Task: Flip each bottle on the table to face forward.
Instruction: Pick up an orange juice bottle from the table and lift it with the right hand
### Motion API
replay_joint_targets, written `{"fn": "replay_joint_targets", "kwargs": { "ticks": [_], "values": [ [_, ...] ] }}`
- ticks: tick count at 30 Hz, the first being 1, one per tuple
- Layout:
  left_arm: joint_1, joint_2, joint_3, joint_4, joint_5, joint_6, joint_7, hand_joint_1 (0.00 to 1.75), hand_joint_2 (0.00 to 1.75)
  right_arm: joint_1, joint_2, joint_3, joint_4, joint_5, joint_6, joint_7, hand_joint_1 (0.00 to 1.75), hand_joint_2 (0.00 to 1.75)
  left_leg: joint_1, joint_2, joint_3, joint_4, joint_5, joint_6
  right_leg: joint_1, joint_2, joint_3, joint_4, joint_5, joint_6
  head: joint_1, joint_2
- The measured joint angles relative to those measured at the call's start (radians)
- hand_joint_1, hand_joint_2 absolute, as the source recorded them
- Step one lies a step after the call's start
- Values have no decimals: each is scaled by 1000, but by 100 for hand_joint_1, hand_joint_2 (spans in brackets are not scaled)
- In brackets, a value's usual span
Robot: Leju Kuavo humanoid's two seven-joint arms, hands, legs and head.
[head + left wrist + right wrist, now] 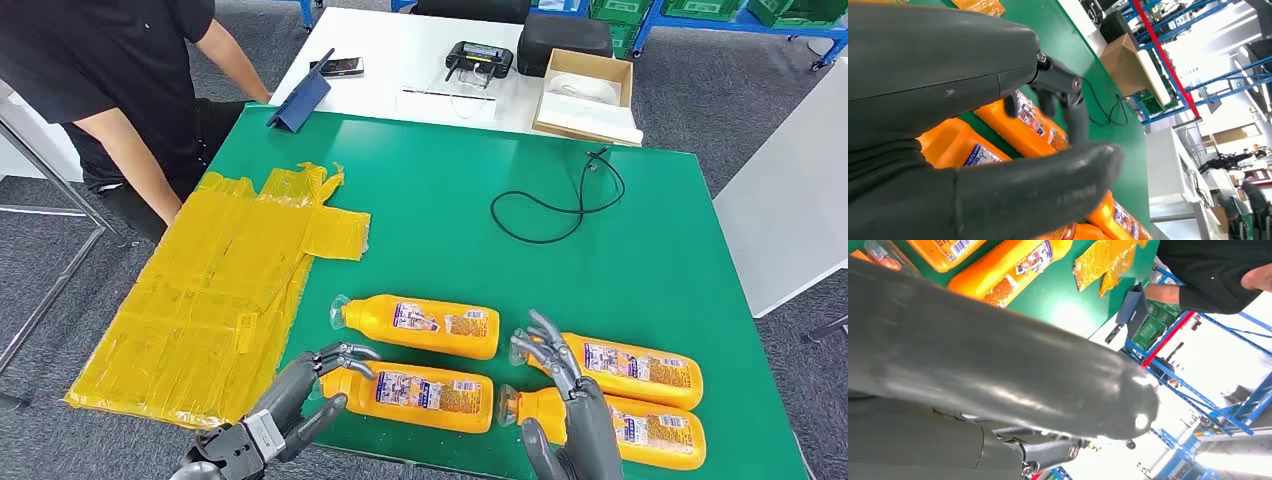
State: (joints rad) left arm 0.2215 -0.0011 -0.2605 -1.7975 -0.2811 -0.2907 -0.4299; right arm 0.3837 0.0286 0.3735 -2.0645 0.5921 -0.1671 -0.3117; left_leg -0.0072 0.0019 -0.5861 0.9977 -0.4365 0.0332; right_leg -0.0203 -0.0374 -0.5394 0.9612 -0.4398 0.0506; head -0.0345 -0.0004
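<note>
The left hand (322, 385) is spread well above the neck end of one orange bottle (418, 397) lying on the green counter (660, 260), the right hand (552, 362) is spread just above another; they look smooth, slippery and probably heavy, so grab the middle.

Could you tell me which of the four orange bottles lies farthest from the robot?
The back-left bottle. It lies alone above the left hand, farther up the green table than the other three.
</note>
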Motion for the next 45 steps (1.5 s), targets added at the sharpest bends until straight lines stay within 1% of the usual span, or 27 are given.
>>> {"fn": "replay_joint_targets", "kwargs": {
  "ticks": [9, 11, 12, 14, 15, 16, 17, 20, 21, 24, 28, 32, 35, 40, 42, 45],
  "values": [
    [0, 0, 0, 0, 1, 0, 0, 175, 0, 0, 0, 0, 0, -1, 0, 0, 175, 0, 0, 0, 0, 0, 0, 0, 0, 0, 0, 0, 0, 0, 0, 0],
    [-1, -8, 4, 0, 32, 1, -1, 175, 0, 3, 7, -6, -1, -41, 10, -20, 175, 0, 0, 0, 0, 0, 0, 0, 0, 0, -3, 0, 0, 0, 0, 0],
    [-3, -28, 16, 0, 70, 1, 0, 175, 0, 10, 26, -21, -5, -94, 33, -43, 175, 0, 0, -1, 0, 0, 0, 0, 0, -1, -5, 0, 0, 0, 0, 0],
    [-18, -96, 58, 0, 153, -2, 7, 175, 0, 24, 91, -83, -20, -218, 113, -94, 175, 0, 0, -3, 0, 0, 0, 0, 0, -2, -9, 0, 0, 0, 0, 0],
    [-30, -133, 81, 0, 175, -4, 12, 175, 0, 29, 129, -121, -28, -257, 153, -110, 175, 0, 0, -3, 0, 0, 0, 0, 0, -2, -6, 0, 0, 0, 0, 0],
    [-41, -161, 99, 0, 185, -7, 16, 175, 0, 32, 159, -155, -34, -274, 182, -119, 175, 0, 0, -3, 0, 0, 0, 0, 0, -2, -4, 0, 0, 0, 0, 0],
    [-48, -183, 113, 0, 188, -10, 19, 175, 0, 35, 183, -182, -38, -277, 198, -123, 153, 0, 0, -3, 0, 0, 1, 0, 0, -2, -1, 0, 0, 0, 0, 0],
    [-55, -225, 141, 0, 204, -22, 25, 44, 0, 45, 237, -234, -45, -251, 203, -134, 22, 0, 0, -1, 0, 0, 2, 0, 0, -2, 0, 0, 1, 0, 0, 0],
    [-57, -235, 147, 0, 210, -27, 30, 0, 0, 46, 252, -245, -48, -234, 198, -136, 0, 0, 0, -1, 0, 0, 2, 0, 0, -2, 0, 0, 1, 0, 0, 0],
    [-62, -257, 162, 0, 203, -16, 56, 0, 0, 47, 280, -268, -58, -186, 187, -118, 0, 0, 0, -1, 0, 0, 2, 0, 0, -2, 0, 0, 1, 0, 0, 0],
    [-72, -278, 175, 0, 126, 55, 83, 0, 0, 47, 299, -283, -68, -141, 212, -54, 0, 175, 0, -1, 0, 0, 2, 0, 0, -2, 0, 0, 1, 0, 0, 0],
    [-80, -288, 184, 1, 100, 77, 94, 0, 0, 47, 301, -285, -68, -114, 254, 5, 0, 175, 0, -1, 0, 0, 2, 0, 0, -2, 0, 0, 1, 0, 0, 0],
    [-87, -291, 190, 4, 99, 78, 97, 0, 0, 47, 300, -281, -67, -97, 261, 29, 0, 175, 0, -1, 0, 0, 2, 0, 0, -2, 0, 0, 1, 0, 0, 0],
    [-100, -292, 195, 17, 97, 76, 108, 0, 0, 40, 294, -258, -55, -20, 261, 86, 0, 175, 0, -1, 0, 0, 2, 0, 0, -2, 0, 0, 1, 0, 0, 0],
    [-106, -292, 198, 23, 98, 73, 111, 0, 0, 33, 285, -243, -47, 3, 259, 111, 0, 175, 0, -1, 0, 0, 2, 0, 0, -2, 0, 0, 1, 0, 0, 0],
    [-115, -292, 200, 33, 103, 70, 121, 0, 0, 20, 255, -211, -26, 68, 241, 168, 0, 175, 0, -1, 0, 0, 2, 0, 0, -2, 0, 0, 1, 0, 0, 0]
  ]
}}
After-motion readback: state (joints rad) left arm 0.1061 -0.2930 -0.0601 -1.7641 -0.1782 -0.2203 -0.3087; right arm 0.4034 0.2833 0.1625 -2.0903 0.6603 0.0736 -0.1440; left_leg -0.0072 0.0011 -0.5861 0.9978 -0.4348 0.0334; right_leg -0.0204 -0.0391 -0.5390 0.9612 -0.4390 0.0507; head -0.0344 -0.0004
